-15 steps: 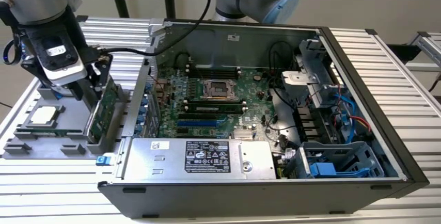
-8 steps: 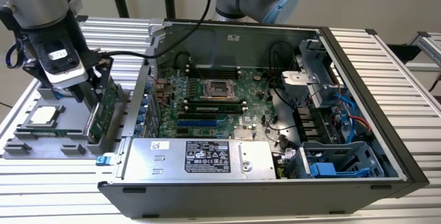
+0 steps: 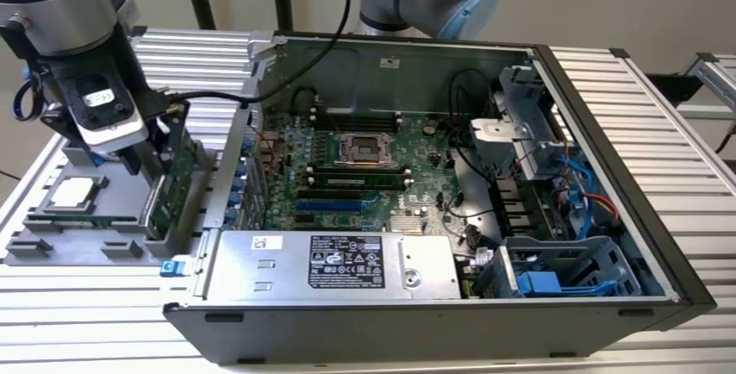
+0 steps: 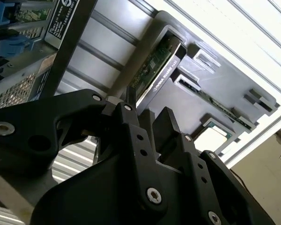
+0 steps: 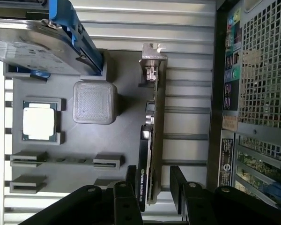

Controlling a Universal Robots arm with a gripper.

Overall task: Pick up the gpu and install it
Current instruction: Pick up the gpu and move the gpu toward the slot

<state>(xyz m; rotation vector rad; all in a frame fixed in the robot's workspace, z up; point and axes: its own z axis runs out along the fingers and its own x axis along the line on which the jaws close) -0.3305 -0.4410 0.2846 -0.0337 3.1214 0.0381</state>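
Grey moulded tray (image 3: 69, 249) on the slatted aluminium table (image 3: 644, 90), at the exterior view's left, just beside the open computer case (image 3: 626, 176).

Contents of the tray, counted:
- One gpu (image 3: 175, 184), standing on edge in the slot nearest the case. Its green board faces the case, its black cooler faces the rest of the tray, and its silver bracket is at one end.
- One square silver CPU chip (image 3: 71, 191), lying flat in its recess.
- One hard drive (image 5: 37, 47) in a blue frame, at the tray's edge.
- One plain grey square block (image 5: 94, 102), between the chip and the gpu.
- One memory stick (image 4: 215, 105), on edge in a narrow slot.

Black case, lying on its side with the open face up. Contents:
- One green motherboard (image 3: 345, 167) on the floor of the case.
- One silver power supply (image 3: 333, 262) along the near wall.
- One blue drive caddy (image 3: 552, 281) in the near right corner.
- Loose cables at the right.

Arm: the grey wrist (image 3: 64, 3) stands vertical over the tray. The black pincer (image 5: 154, 169) points straight down at the gpu's end opposite the bracket. In the first wrist view its two fingers (image 5: 131, 176) straddle the card at a narrow spread. One finger is close against the cooler side. The other stands apart from the board side with a gap showing, so the card is not clamped.
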